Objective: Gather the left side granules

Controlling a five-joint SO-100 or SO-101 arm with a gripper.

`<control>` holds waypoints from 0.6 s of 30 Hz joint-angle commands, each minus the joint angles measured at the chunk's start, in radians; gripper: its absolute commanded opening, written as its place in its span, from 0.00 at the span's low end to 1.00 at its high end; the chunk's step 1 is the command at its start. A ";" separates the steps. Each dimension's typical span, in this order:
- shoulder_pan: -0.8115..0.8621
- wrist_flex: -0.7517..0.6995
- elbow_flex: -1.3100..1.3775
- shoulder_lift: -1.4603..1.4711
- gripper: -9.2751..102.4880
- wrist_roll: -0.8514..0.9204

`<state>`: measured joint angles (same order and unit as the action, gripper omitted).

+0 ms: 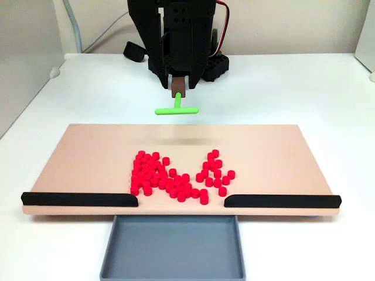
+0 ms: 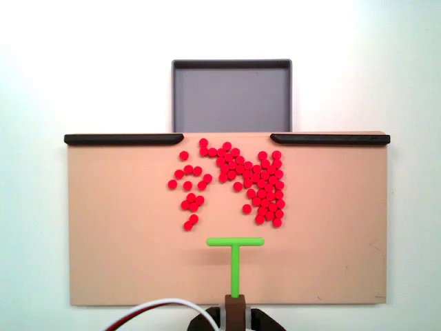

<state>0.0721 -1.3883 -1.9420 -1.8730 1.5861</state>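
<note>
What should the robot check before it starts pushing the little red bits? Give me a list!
1. Green T-shaped pusher held in the gripper: ok.
2. Pusher crossbar behind the red granules, not touching them: ok.
3. Gap between the two black strips open, with the grey tray next to it: ok.
4. All granules on the tan board: ok.
5. Granules gathered in one pile: not ok, a looser bunch sits apart.
6. Pusher height above the board: cannot tell.

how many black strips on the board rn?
2. One black strip lies along the board's tray-side edge at the left in the top-down fixed view, the other strip at the right; the gap between them faces the grey tray.
</note>
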 commanded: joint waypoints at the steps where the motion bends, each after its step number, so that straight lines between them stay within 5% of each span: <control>1: 0.005 0.003 0.006 -0.032 0.08 -0.011; 18: -0.048 -0.003 0.021 -0.049 0.08 -0.107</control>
<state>0.0445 -1.3883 -1.9420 -1.8730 1.4956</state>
